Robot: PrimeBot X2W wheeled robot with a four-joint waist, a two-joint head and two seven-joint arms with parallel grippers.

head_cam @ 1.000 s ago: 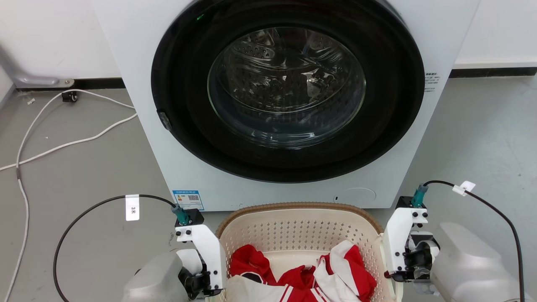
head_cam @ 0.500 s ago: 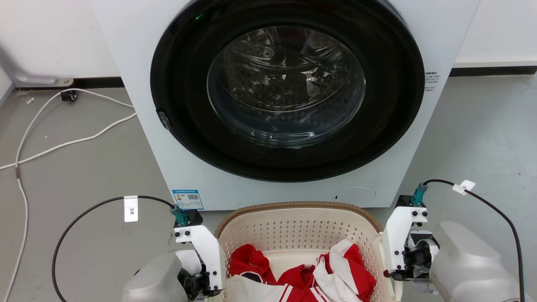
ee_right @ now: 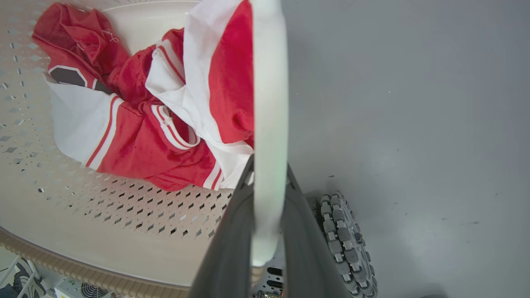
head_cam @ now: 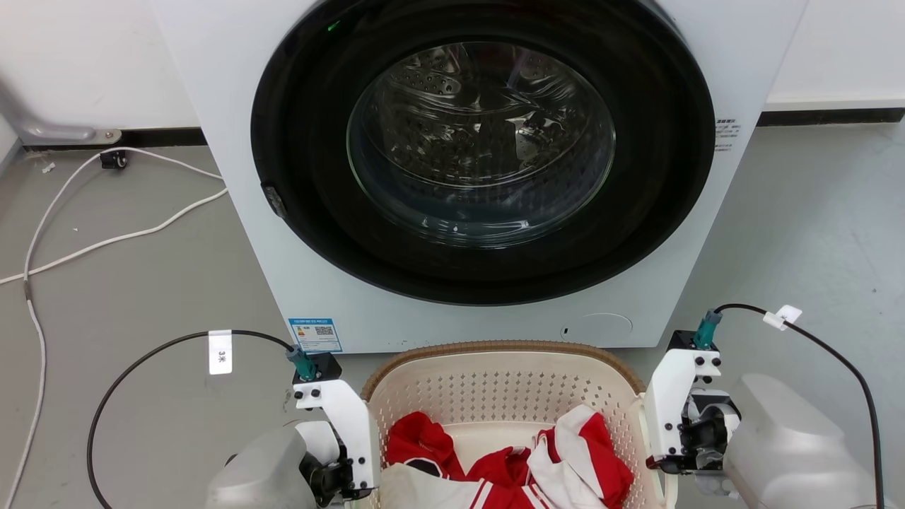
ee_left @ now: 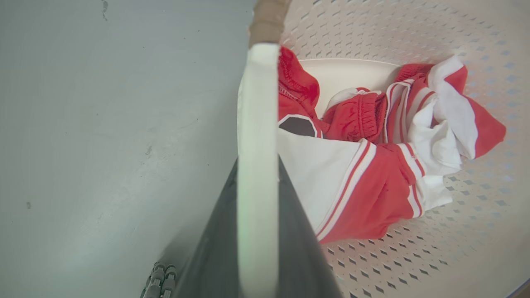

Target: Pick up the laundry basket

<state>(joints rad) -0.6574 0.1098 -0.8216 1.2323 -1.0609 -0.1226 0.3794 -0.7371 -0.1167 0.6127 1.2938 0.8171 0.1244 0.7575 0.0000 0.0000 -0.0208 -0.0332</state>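
Note:
The laundry basket [head_cam: 495, 385], cream perforated plastic with a brown woven-look rim, sits at the bottom centre of the head view between my two wrists. It holds red and white clothes [head_cam: 516, 466]. In the left wrist view my left gripper [ee_left: 257, 165] is shut on the basket's white left handle [ee_left: 256, 103], one dark finger on each side. In the right wrist view my right gripper [ee_right: 269, 165] clamps the white right handle [ee_right: 270, 82] the same way. The basket's inner wall [ee_left: 414, 33] and floor [ee_right: 83, 207] show beside the handles.
A white front-loading washing machine [head_cam: 707, 71] with its round dark door shut stands right behind the basket. A white cable [head_cam: 106, 244] runs over the grey floor at the left. A roller wheel [ee_right: 343, 236] of my base shows below the right handle.
The head view has shifted slightly, so the washing machine sits a little higher and more to the left. Both grippers keep their hold on the handles.

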